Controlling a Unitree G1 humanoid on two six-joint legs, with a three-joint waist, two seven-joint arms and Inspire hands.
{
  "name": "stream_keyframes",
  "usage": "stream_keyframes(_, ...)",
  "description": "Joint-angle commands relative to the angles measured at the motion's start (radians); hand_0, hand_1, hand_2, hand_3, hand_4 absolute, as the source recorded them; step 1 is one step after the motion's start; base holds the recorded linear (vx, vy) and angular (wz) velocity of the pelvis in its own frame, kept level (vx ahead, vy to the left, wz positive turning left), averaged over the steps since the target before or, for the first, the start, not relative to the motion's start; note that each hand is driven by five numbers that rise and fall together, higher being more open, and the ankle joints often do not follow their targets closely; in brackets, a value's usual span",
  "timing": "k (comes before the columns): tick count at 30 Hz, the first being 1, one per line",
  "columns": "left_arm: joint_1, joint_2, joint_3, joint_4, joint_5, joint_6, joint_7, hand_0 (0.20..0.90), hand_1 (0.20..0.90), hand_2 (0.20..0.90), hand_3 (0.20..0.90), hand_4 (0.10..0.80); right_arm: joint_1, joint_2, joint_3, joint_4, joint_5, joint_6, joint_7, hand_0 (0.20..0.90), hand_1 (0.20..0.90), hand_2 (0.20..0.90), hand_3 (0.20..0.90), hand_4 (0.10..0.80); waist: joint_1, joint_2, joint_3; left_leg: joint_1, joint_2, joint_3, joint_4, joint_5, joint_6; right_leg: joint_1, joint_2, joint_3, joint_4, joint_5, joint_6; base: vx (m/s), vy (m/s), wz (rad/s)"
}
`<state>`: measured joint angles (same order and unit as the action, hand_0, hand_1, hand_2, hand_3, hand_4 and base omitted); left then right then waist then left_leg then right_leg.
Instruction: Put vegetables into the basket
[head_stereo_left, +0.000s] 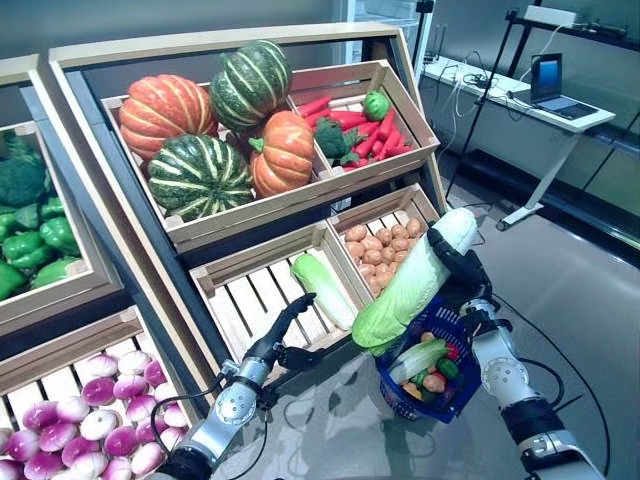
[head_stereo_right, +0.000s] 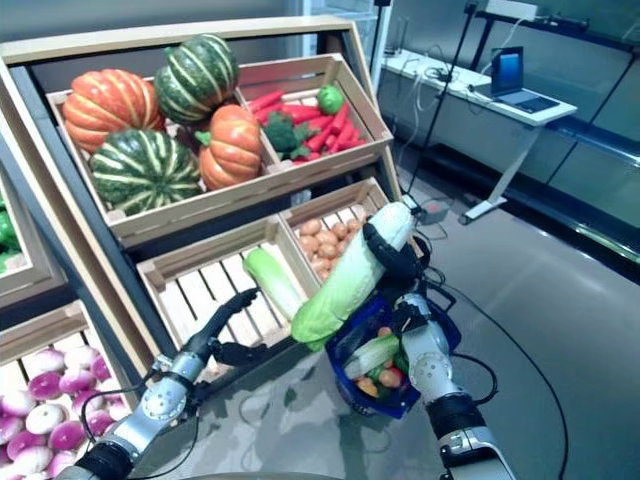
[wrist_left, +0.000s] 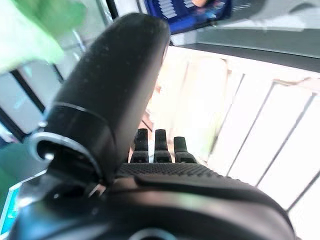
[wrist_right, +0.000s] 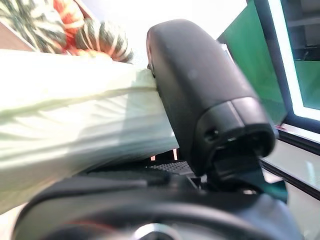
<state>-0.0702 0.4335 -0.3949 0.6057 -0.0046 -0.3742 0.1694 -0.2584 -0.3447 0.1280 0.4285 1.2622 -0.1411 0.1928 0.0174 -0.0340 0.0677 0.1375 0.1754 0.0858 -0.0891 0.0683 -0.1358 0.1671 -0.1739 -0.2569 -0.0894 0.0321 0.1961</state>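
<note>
My right hand (head_stereo_left: 457, 262) is shut on a long pale-green Chinese cabbage (head_stereo_left: 410, 283) and holds it tilted, leafy end down, just above the blue basket (head_stereo_left: 462, 398) on the floor. In the right wrist view the cabbage (wrist_right: 70, 120) lies across the palm with the thumb (wrist_right: 200, 85) upright against its side. The basket holds another pale cabbage (head_stereo_left: 417, 360) and small red, orange and green vegetables. My left hand (head_stereo_left: 283, 330) is open, fingers straight, at the front edge of the lower slatted crate, beside a second cabbage (head_stereo_left: 322, 288) lying in that crate. The left wrist view shows its straight fingers (wrist_left: 156, 147) over the slats.
The wooden vegetable stand (head_stereo_left: 240, 215) rises at the left and centre, its lower crates close to both hands. A white desk with a laptop (head_stereo_left: 548, 85) stands at the back right. Grey floor (head_stereo_left: 590, 290) stretches right of the basket.
</note>
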Motion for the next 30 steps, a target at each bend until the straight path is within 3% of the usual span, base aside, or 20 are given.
stream_keyframes(1,-0.139,-0.009,0.08,0.039,-0.112,-0.036,0.083,0.9,0.9,0.9,0.9,0.8,-0.091,-0.049,-0.136,-0.066,-0.044,-0.149,0.04,0.3,0.3,0.3,0.3,0.4,0.01,-0.015,0.003,0.023,-0.017,0.0,0.002,-0.086,0.028,-0.003,-0.008,0.053,0.002,0.008,-0.032,0.006,-0.055,-0.01)
stream_keyframes(4,-0.105,-0.025,0.139,0.044,-0.108,-0.057,0.111,0.9,0.9,0.9,0.9,0.8,-0.046,-0.056,-0.176,-0.045,-0.071,-0.177,0.015,0.3,0.3,0.3,0.3,0.4,0.009,-0.016,0.009,0.025,-0.011,0.003,0.002,-0.084,0.025,-0.001,-0.007,0.054,0.002,0.006,-0.035,-0.015,-0.074,0.0)
stream_keyframes(10,-0.091,-0.008,0.157,-0.009,-0.13,-0.051,0.102,0.9,0.9,0.9,0.9,0.8,-0.006,-0.083,-0.205,0.014,-0.107,-0.2,-0.013,0.3,0.3,0.3,0.3,0.4,0.008,-0.017,0.02,0.025,0.002,0.002,0.002,-0.08,0.023,-0.002,0.001,0.047,0.012,-0.003,-0.042,-0.022,-0.099,0.0)
stream_keyframes(12,-0.052,0.004,0.165,-0.048,-0.146,-0.07,0.077,0.9,0.9,0.9,0.9,0.8,0.017,-0.077,-0.212,0.027,-0.106,-0.195,-0.023,0.3,0.3,0.3,0.3,0.4,0.005,-0.019,0.033,0.043,0.022,0.029,0.025,-0.068,0.015,-0.013,0.009,0.05,0.033,-0.011,-0.055,-0.012,-0.137,0.0)
stream_keyframes(14,-0.013,0.004,0.173,-0.096,-0.159,-0.087,0.07,0.9,0.9,0.9,0.9,0.8,0.034,-0.069,-0.216,0.033,-0.124,-0.201,-0.032,0.3,0.3,0.3,0.3,0.4,0.006,-0.033,0.067,-0.017,0.044,0.051,0.206,-0.061,-0.006,-0.029,0.006,0.066,0.066,-0.006,-0.078,-0.047,-0.076,-0.09)
stream_keyframes(17,0.011,-0.007,0.175,-0.172,-0.181,-0.101,0.061,0.9,0.9,0.9,0.9,0.8,0.055,-0.061,-0.202,0.044,-0.122,-0.248,-0.076,0.3,0.3,0.3,0.3,0.4,0.029,-0.027,0.147,-0.178,0.057,0.0,0.39,-0.001,-0.028,-0.042,0.014,0.087,0.096,0.002,-0.105,-0.055,0.024,-0.07)
stream_keyframes(19,-0.005,-0.017,0.164,-0.168,-0.194,-0.116,0.063,0.9,0.9,0.9,0.9,0.8,0.043,-0.06,-0.197,0.077,-0.115,-0.277,-0.073,0.3,0.3,0.3,0.3,0.4,0.035,-0.015,0.173,-0.198,0.061,0.021,0.318,0.017,-0.037,-0.024,0.012,0.087,0.086,-0.002,-0.096,0.06,0.183,-0.15)
stream_keyframes(22,-0.071,-0.018,0.129,-0.17,-0.192,-0.13,0.056,0.9,0.9,0.9,0.9,0.8,-0.007,-0.083,-0.191,0.096,-0.098,-0.325,-0.117,0.3,0.3,0.3,0.3,0.4,0.065,-0.014,0.188,-0.249,0.032,0.01,0.164,0.052,-0.034,0.024,0.004,0.087,0.052,-0.024,-0.067,0.105,0.181,0.03)
stream_keyframes(25,-0.118,-0.012,0.114,-0.161,-0.171,-0.131,0.04,0.9,0.9,0.9,0.9,0.8,-0.039,-0.1,-0.208,0.136,-0.094,-0.345,-0.13,0.3,0.3,0.3,0.3,0.4,0.084,-0.021,0.176,-0.238,-0.004,-0.014,0.106,0.043,-0.009,0.04,-0.02,0.079,0.059,-0.044,-0.045,0.168,0.166,-0.06)
stream_keyframes(27,-0.124,-0.003,0.108,-0.161,-0.205,-0.122,0.003,0.9,0.9,0.9,0.9,0.8,-0.008,-0.094,-0.231,0.135,-0.104,-0.365,-0.144,0.3,0.3,0.3,0.3,0.4,0.09,-0.03,0.166,-0.266,-0.015,-0.018,0.179,0.009,0.012,0.049,-0.056,0.068,0.148,-0.078,-0.023,0.235,0.106,-0.21)
stream_keyframes(28,-0.106,0.018,0.088,-0.179,-0.201,-0.125,-0.012,0.9,0.9,0.9,0.9,0.8,0.037,-0.087,-0.252,0.134,-0.115,-0.4,-0.147,0.3,0.3,0.3,0.3,0.4,0.089,-0.034,0.159,-0.264,-0.036,-0.032,0.213,-0.022,0.046,0.007,-0.109,0.067,0.299,-0.012,-0.002,0.275,0.102,0.14)
stream_keyframes(30,-0.091,0.027,0.079,-0.182,-0.208,-0.123,-0.016,0.9,0.9,0.9,0.9,0.8,0.054,-0.088,-0.265,0.143,-0.101,-0.413,-0.14,0.3,0.3,0.3,0.3,0.4,0.086,-0.03,0.157,-0.246,-0.044,-0.04,0.217,-0.036,0.057,-0.058,-0.137,0.072,0.401,0.039,0.005,0.255,0.081,0.2)
